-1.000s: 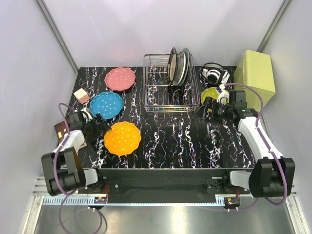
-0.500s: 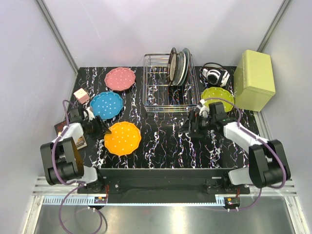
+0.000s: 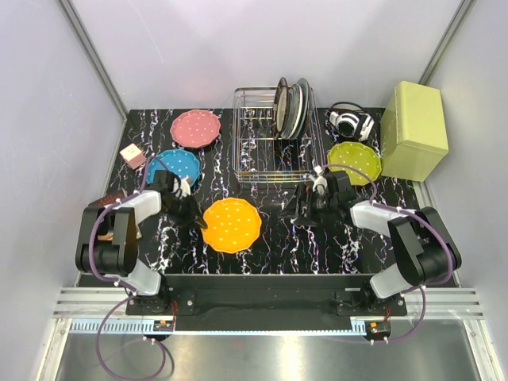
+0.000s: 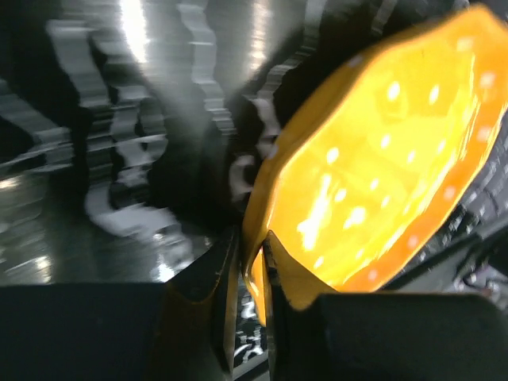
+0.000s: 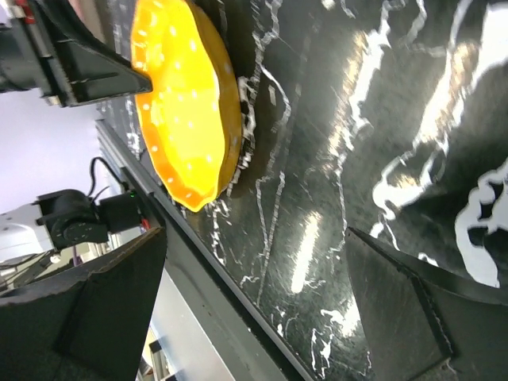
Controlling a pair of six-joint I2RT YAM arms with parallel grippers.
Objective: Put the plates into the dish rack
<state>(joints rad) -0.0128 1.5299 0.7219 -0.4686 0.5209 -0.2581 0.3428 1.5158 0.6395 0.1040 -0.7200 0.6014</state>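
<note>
While my left gripper (image 4: 248,274) pinches the orange plate (image 3: 232,225) by its rim at the near middle of the table (image 3: 317,248), my right gripper (image 5: 250,238) faces it, fingers spread. I judge a handover comes next, which calls for the right closing on the far rim. There are four dotted plates: the pink plate (image 3: 195,127), blue plate (image 3: 173,167) and yellow-green plate (image 3: 354,161) lie flat, none in the single dish rack (image 3: 262,151).

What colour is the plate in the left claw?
The plate is orange with white dots, clearest in the top external view.

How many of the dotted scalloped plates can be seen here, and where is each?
4: pink plate at the far left, blue plate just nearer, orange plate near-centre with its rim in the left tool, yellow-green plate right of the dish rack. None in it.
</note>
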